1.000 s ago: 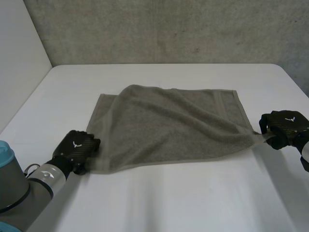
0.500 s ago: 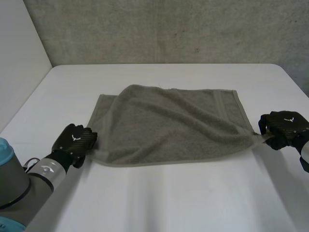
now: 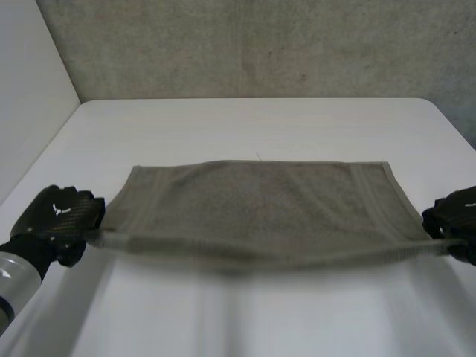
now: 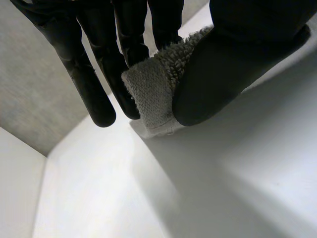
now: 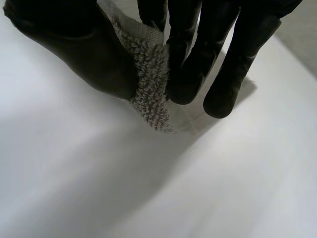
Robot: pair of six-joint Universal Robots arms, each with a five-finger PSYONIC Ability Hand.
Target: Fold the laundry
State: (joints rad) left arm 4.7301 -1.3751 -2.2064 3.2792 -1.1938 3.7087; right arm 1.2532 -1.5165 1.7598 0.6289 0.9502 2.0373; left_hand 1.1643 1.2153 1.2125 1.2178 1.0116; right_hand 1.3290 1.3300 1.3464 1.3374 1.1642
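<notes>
Two hands on one towel at the moment, so here's the rundown. Branding first: all I can spot is a small white mark (image 3: pixel 56 210) on the back of my left hand (image 3: pixel 59 227). It's more a little emblem than letters, and I can't read anything in it. The grey towel (image 3: pixel 253 204) is spread out on the white tabletop (image 3: pixel 253 123), with its long axis running side to side from one hand to the other and its short ends pointing at the hands. The far long edge lies flat on the tabletop. The near long edge is drawn into a line between my hands and looks a bit raised with shade under it, but it's smeared there, so I can't tell how much of it is off the surface. My left hand is pinching the near left corner: in the left wrist view the thumb squeezes the flat woven hem (image 4: pixel 148 99) against the fingers (image 4: pixel 128 54). My right hand (image 3: pixel 455 217) is partly cut off at the side of the head view, but its wrist view has the near right corner (image 5: pixel 151 84), fluffy loops and all, clamped between thumb and fingers. A flat woven band (image 3: pixel 362 195) crosses the towel near its right short end. Behind the tabletop is a rough grey wall (image 3: pixel 253 44).
</notes>
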